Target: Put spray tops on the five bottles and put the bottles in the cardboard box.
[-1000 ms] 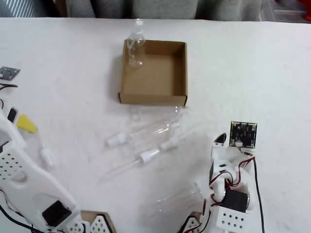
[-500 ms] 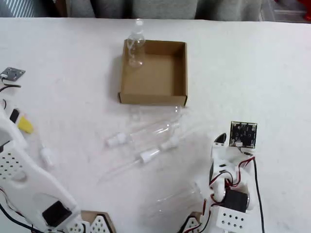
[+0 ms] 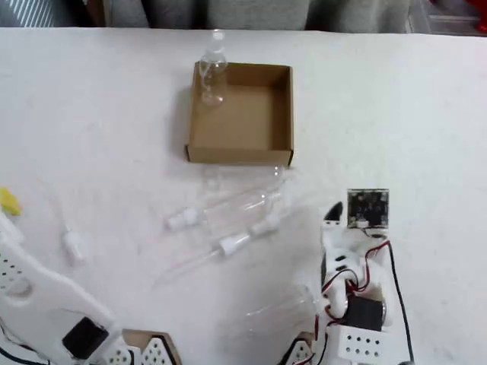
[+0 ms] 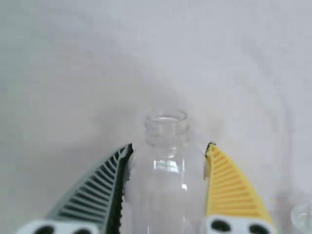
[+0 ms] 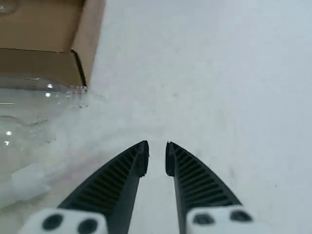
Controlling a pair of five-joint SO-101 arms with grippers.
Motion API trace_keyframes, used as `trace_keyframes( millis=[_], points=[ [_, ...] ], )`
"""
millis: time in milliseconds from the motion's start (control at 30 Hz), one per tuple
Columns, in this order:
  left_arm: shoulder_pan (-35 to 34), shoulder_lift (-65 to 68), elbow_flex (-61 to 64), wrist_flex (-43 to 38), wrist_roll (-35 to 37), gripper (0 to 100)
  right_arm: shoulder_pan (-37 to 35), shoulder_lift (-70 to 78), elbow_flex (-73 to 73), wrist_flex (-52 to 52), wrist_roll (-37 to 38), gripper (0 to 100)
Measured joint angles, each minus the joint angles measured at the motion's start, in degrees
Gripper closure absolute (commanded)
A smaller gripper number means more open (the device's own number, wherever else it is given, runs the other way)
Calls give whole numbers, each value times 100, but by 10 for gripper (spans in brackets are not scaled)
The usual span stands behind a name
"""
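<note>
My left gripper (image 4: 168,148) is shut on a clear bottle (image 4: 166,168) with an open neck and no top, held over the white table. Its yellow finger (image 3: 7,201) shows at the left edge of the high view. The cardboard box (image 3: 280,114) lies at the far middle, and a clear bottle (image 3: 212,70) stands upright in its far left corner. In front of the box lie clear bottles (image 3: 237,204) and white spray tops (image 3: 234,243); another top (image 3: 74,245) lies to the left. My right gripper (image 5: 157,155) is shut on nothing, right of those bottles (image 5: 44,90).
One more clear bottle (image 3: 275,312) lies near the front edge beside the right arm's base (image 3: 358,304). The left arm's white body (image 3: 46,304) fills the front left corner. Bare table stretches right of the box.
My left gripper has swung left, almost out of the high view. The right arm has shifted slightly left and away from the front edge.
</note>
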Motion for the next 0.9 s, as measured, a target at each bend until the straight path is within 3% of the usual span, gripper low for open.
trace_keyframes(
  millis=[367,567,900],
  points=[
    [-1486,-44,0,-826,0,868,-2268,-9,-308,-598,352,947],
    [-1846,-44,0,-1134,0,868,-3613,193,-1055,-466,352,950],
    [-1846,-44,0,-1196,26,868,-5538,3437,-2426,-1459,-607,947]
  ],
)
